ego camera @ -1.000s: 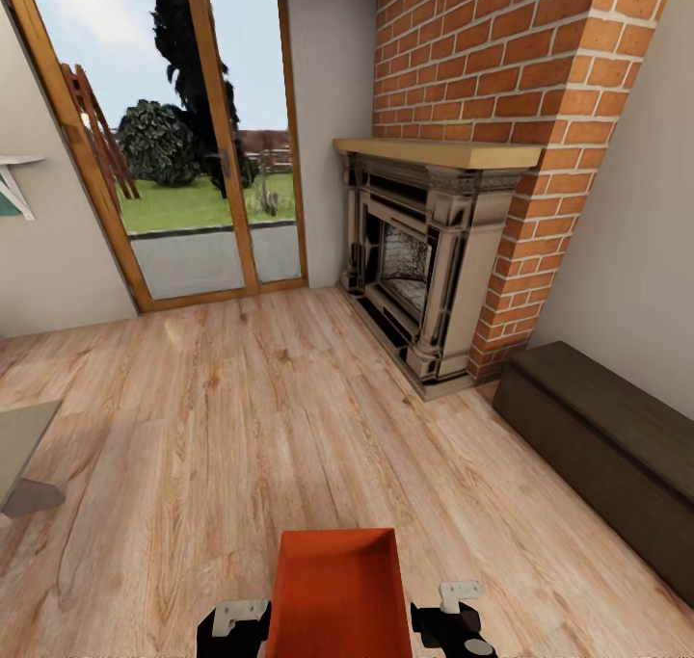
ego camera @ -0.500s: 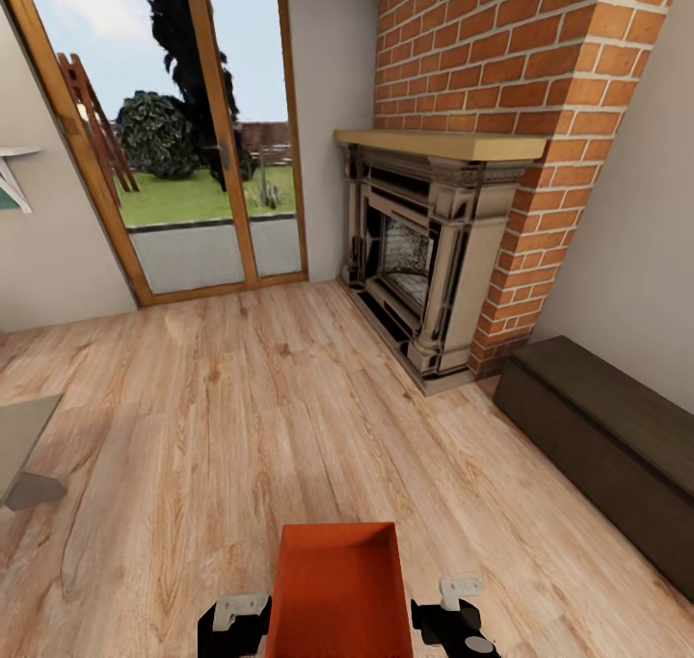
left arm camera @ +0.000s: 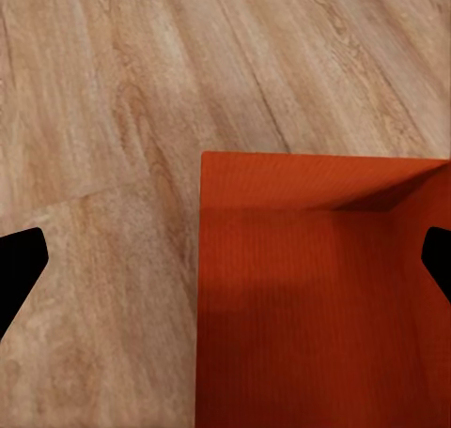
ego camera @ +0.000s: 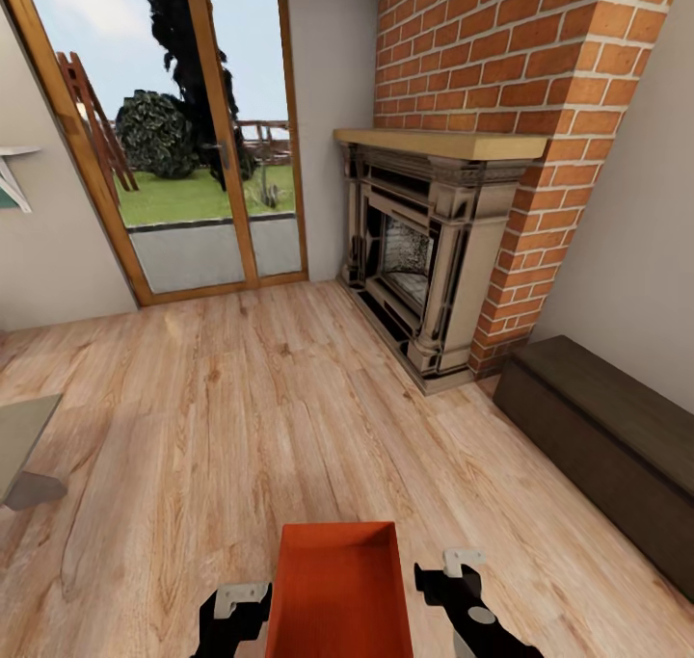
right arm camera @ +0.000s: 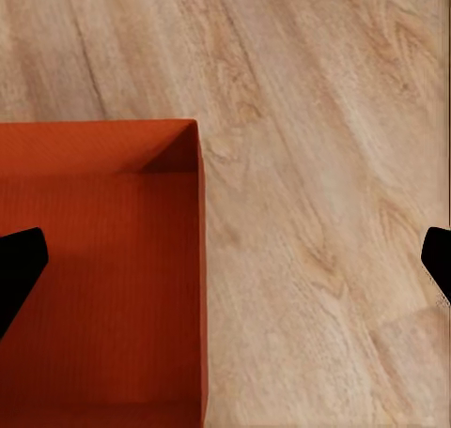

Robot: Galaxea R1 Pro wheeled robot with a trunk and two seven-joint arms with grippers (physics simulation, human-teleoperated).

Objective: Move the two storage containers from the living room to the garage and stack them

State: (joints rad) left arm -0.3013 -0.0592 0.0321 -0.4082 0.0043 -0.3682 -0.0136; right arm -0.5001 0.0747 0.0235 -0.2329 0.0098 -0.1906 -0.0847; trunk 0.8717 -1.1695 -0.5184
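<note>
Storage container (ego camera: 337, 591), not gripped, between the left claw (ego camera: 236, 610) and right claw (ego camera: 461, 573) whose fingers stand apart astride its side walls, rests on the wood-plank floor (ego camera: 241, 417), well short of the brick fireplace (ego camera: 424, 253), so next it likely needs driving out toward the garage.

Orange-red storage container (left arm camera: 310, 297), open top, ribbed bottom, on wood-plank floor (left arm camera: 113, 118), black fingertips (left arm camera: 17, 268) wide apart

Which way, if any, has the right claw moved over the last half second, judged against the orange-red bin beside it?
Yes. The right claw has moved forward alongside the orange-red bin.
</note>
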